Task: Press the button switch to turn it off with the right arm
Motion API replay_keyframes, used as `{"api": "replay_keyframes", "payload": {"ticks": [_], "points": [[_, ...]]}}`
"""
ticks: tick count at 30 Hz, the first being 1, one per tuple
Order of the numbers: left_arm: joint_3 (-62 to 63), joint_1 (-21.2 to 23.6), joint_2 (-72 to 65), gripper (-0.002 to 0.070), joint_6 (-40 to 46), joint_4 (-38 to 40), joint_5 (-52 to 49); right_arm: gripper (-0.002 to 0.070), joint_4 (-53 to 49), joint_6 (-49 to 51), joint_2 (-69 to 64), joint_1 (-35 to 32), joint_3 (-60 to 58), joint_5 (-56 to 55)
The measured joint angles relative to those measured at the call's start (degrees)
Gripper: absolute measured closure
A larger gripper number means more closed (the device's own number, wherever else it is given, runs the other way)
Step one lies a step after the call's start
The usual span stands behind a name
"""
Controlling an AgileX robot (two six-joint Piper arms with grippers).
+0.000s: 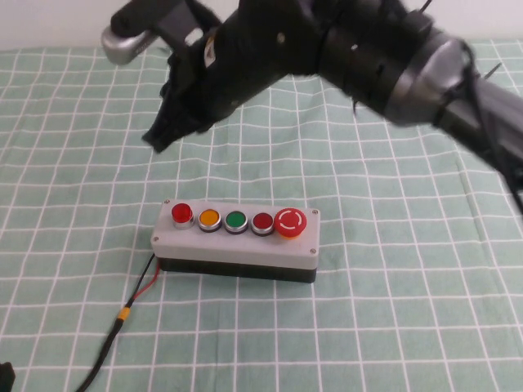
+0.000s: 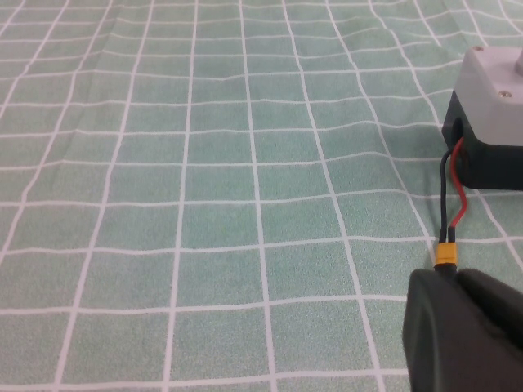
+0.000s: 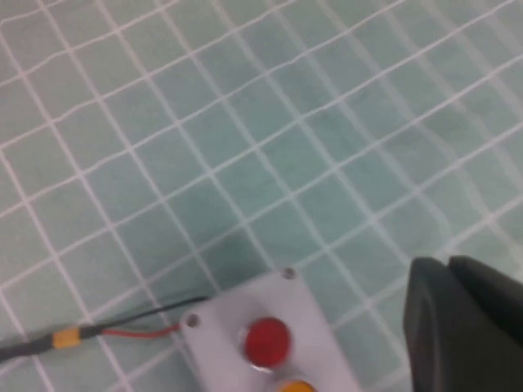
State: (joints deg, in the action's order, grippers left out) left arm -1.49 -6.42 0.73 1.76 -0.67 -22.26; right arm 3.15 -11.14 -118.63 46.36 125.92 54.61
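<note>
The red button point(image 1: 181, 214) sits left of middle, at the left end of the grey box point(image 1: 235, 247). The right gripper point(image 1: 162, 135) hangs above it, fingers closed. The left gripper point(image 2: 466, 331) waits low beside the wire point(image 2: 448, 214), fingers closed too. Drifting right could hit the yellow button point(image 1: 209, 218).

One grey box point(image 1: 235, 245) sits on the table point(image 1: 392, 310), carrying five buttons: three red, one yellow point(image 1: 209, 218), one green point(image 1: 236, 220). Two wires, red point(image 1: 145, 286) and black point(image 1: 148, 267), leave it.
</note>
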Motion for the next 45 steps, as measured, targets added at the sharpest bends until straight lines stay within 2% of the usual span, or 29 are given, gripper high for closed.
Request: {"api": "replay_keyframes", "payload": {"ticks": [8,13,16,24,30,36,45], "points": [[0.0,0.0,0.0,0.0678,0.0,0.0,0.0,0.0692,-13.6,6.7,14.7,0.0,1.2,10.0],[0.0,0.0,0.0,0.0678,0.0,0.0,0.0,0.0692,-15.7,9.4,27.8,0.0,-3.3,12.5],[0.0,0.0,0.0,0.0678,0.0,0.0,0.0,0.0692,-16.1,11.5,36.8,0.0,-10.6,12.4],[0.0,0.0,0.0,0.0678,0.0,0.0,0.0,0.0692,-16.7,17.5,65.5,0.0,-44.3,4.7],[0.0,0.0,0.0,0.0678,0.0,0.0,0.0,0.0692,-16.6,20.6,85.8,0.0,-62.1,3.1],[0.0,0.0,0.0,0.0678,0.0,0.0,0.0,0.0692,-16.5,23.8,98.7,0.0,-67.8,9.9],[0.0,0.0,0.0,0.0678,0.0,0.0,0.0,0.0692,-16.5,23.9,102.7,0.0,-69.5,18.2]]}}
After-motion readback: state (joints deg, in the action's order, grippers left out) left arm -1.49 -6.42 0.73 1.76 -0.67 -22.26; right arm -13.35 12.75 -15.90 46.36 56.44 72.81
